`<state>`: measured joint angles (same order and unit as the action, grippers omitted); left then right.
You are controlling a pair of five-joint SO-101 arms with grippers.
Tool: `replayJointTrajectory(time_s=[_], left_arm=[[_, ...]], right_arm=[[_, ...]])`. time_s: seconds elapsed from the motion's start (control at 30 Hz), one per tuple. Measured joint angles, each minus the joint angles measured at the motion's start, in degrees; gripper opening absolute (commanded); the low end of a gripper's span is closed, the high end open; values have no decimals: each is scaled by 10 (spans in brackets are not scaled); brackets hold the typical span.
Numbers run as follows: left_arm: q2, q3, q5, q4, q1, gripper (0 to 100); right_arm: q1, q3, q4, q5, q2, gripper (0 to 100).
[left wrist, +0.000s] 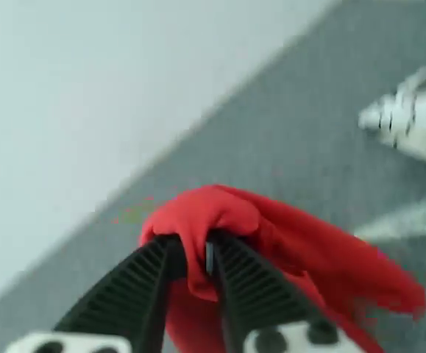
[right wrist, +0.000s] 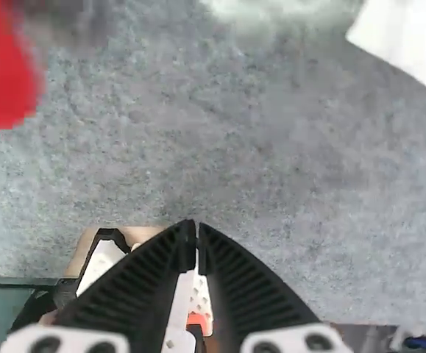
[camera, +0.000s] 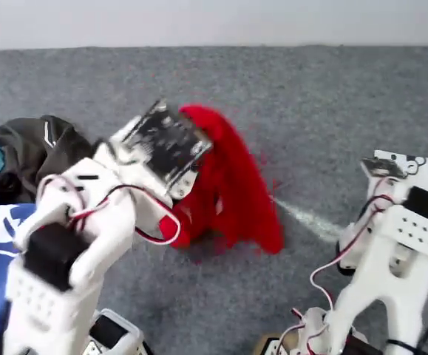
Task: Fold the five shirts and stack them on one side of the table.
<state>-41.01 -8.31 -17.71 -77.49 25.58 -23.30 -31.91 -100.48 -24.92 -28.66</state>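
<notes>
Red shirt (left wrist: 286,243) clamped in left gripper (left wrist: 196,251) — right gripper (right wrist: 196,237) closed, empty

The shirt (camera: 232,185) hangs from the left gripper (left wrist: 195,248), pinched between its fingers (left wrist: 143,276), over the middle of the tabletop (camera: 324,96). A heap of other shirts (camera: 25,151) lies at the left edge, beside that arm. The right arm (camera: 398,244) stands by the front right corner, well apart from the shirt, with the right gripper (right wrist: 196,229) above bare tabletop near the front edge.
</notes>
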Motion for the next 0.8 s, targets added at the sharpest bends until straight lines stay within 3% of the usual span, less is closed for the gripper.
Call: replayJointTrajectory(time_s=[0.23,0.4,0.57,0.8], left_arm=[[1,-226,-6,-30,-123,13],[1,-368,-50,6,-243,13],[1,-426,-86,45,-374,18],[1,-428,-98,50,-498,115]], right_arm=[[167,0,0,19,0,9],[299,2,13,28,0,9],[382,15,78,28,21,9],[435,87,166,28,202,9]])
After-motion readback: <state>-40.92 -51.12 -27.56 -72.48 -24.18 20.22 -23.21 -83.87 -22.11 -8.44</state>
